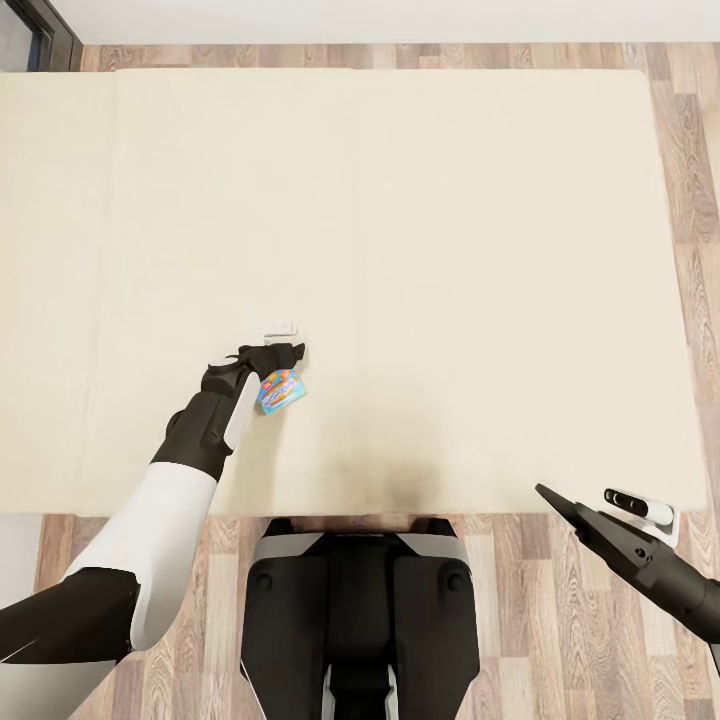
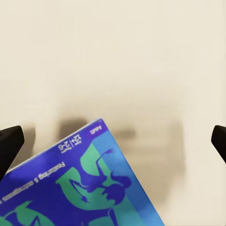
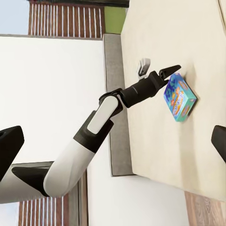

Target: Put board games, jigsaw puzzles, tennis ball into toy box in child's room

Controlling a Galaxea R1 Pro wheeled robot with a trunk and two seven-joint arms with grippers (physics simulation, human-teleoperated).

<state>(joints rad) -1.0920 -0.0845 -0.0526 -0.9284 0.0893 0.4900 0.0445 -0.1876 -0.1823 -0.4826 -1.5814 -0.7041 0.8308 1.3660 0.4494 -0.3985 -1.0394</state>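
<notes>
A small blue board game (image 1: 281, 390) with cartoon print sits on the beige bed (image 1: 450, 220) near its front edge. In the right wrist view the board game (image 3: 179, 97) looks tilted, one edge raised off the mattress (image 3: 160, 141). My left gripper (image 1: 272, 358) points down just beyond it. Its dark fingertips (image 2: 9, 143) stand wide apart, open, and the game's blue and green face (image 2: 89, 188) lies close between them without touching either. My right gripper (image 1: 555, 500) hangs open over the floor off the bed's front right corner, holding nothing.
Wood floor (image 1: 695, 200) runs along the bed's right side and front. A grey frame edge (image 3: 115, 117) borders the mattress. My dark base (image 1: 360, 600) stands against the bed's front. A dark frame (image 1: 40, 30) shows at the far left corner.
</notes>
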